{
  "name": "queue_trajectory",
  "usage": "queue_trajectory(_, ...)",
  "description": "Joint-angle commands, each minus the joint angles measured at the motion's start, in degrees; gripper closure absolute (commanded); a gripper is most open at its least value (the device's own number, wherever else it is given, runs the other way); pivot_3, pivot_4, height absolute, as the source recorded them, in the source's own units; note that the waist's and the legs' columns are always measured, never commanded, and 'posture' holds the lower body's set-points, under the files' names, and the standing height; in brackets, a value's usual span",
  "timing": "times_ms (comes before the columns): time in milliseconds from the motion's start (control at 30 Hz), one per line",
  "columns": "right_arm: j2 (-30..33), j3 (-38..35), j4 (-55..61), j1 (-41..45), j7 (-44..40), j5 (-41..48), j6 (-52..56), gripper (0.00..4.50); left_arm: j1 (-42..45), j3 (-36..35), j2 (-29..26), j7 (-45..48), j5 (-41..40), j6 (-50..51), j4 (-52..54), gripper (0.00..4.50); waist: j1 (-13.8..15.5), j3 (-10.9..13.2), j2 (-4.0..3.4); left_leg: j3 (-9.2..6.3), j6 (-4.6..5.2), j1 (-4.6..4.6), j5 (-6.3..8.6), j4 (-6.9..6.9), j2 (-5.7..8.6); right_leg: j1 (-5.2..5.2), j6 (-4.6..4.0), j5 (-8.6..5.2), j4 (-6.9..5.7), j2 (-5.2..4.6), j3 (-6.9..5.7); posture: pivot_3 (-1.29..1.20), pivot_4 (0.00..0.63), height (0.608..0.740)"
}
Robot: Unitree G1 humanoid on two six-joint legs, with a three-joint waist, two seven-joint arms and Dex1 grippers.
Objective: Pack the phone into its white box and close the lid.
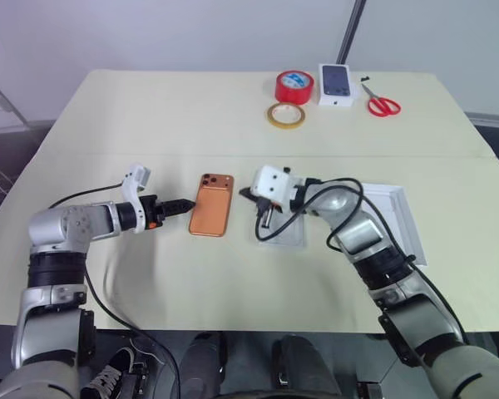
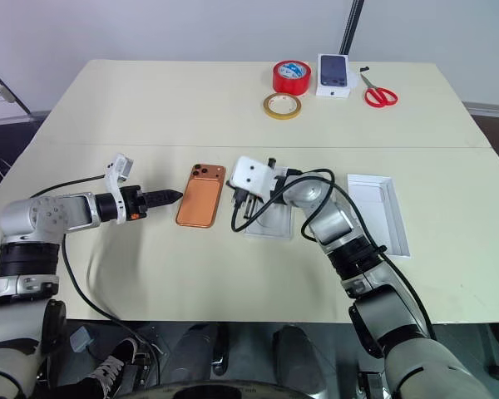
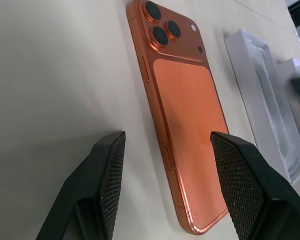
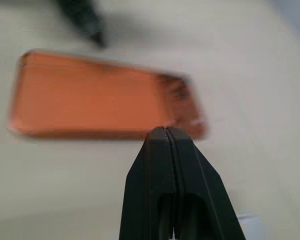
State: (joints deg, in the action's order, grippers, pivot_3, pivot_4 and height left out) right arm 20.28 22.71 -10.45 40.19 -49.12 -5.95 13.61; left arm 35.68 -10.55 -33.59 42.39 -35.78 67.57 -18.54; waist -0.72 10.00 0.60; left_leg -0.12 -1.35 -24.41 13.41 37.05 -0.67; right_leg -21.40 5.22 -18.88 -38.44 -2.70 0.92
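Two robot arms reach in over the pale yellow table [image 1: 150,108], one from each side of the flat copper-orange phone [image 1: 212,204]. It lies on its face between them, camera end away from the robot. The left gripper [image 3: 165,165] points sideways at the phone's long edge, tipped a little down, fingers apart and holding nothing. The right gripper [image 4: 166,137] points at the phone's other side, fingers pressed tight together, empty. A white box tray [image 2: 381,212] lies further right.
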Motion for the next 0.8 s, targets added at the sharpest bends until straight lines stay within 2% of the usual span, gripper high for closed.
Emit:
queue_trajectory(33,0.6,4.9,1.3,1.7,-2.5,-4.4,3.2,4.48,0.1,1.6,1.3,-1.0,0.4,2.1,-0.3,1.65,0.0,0.0,-0.01,0.0,0.0,0.0,0.0,0.01,0.0,0.0,0.0,0.0,-0.01,0.0,0.0,0.0,0.15,0.74)
queue_trajectory(367,-3.9,8.3,-8.4,4.8,1.0,-9.8,-0.8,4.48,0.7,5.3,7.0,-2.8,0.8,6.0,0.7,1.65,0.1,-0.2,0.01,-0.03,-0.02,0.06,-0.01,0.03,0.06,0.09,0.0,0.0,-0.01,-0.06,-0.02,0.0,0.15,0.74)
queue_trajectory(433,-4.5,8.4,-10.0,5.0,1.1,-10.3,-2.4,4.48,0.2,8.5,7.9,-2.3,2.1,5.4,1.7,1.65,0.1,-0.2,0.0,-0.04,-0.02,0.13,-0.01,0.02,0.06,0.16,0.0,0.0,-0.01,-0.06,-0.02,0.0,0.15,0.74)
queue_trajectory(500,-4.8,8.7,-11.8,5.3,1.6,-11.1,-3.6,4.48,0.9,8.7,10.1,-3.2,2.3,5.9,1.4,1.65,0.2,-0.2,-0.03,-0.04,-0.02,0.35,-0.01,-0.01,0.08,0.39,0.01,0.0,0.03,-0.08,-0.02,0.0,0.15,0.74)
queue_trajectory(600,-4.9,8.4,-12.6,5.2,1.5,-11.5,-4.4,4.48,2.1,7.6,12.1,-3.5,1.6,7.5,1.6,1.65,0.3,-0.3,-0.02,-0.07,0.01,0.87,0.02,-0.12,0.1,0.98,0.01,-0.01,0.25,-0.1,-0.06,0.0,0.15,0.74)
queue_trajectory(800,-3.9,7.5,-11.6,3.8,0.6,-11.4,-4.5,4.48,3.8,3.8,11.5,-4.6,2.7,6.8,0.3,1.65,0.1,-0.3,-0.01,-0.08,0.0,0.93,0.02,-0.19,0.1,0.98,0.01,-0.01,0.24,-0.11,-0.05,0.0,0.15,0.74)
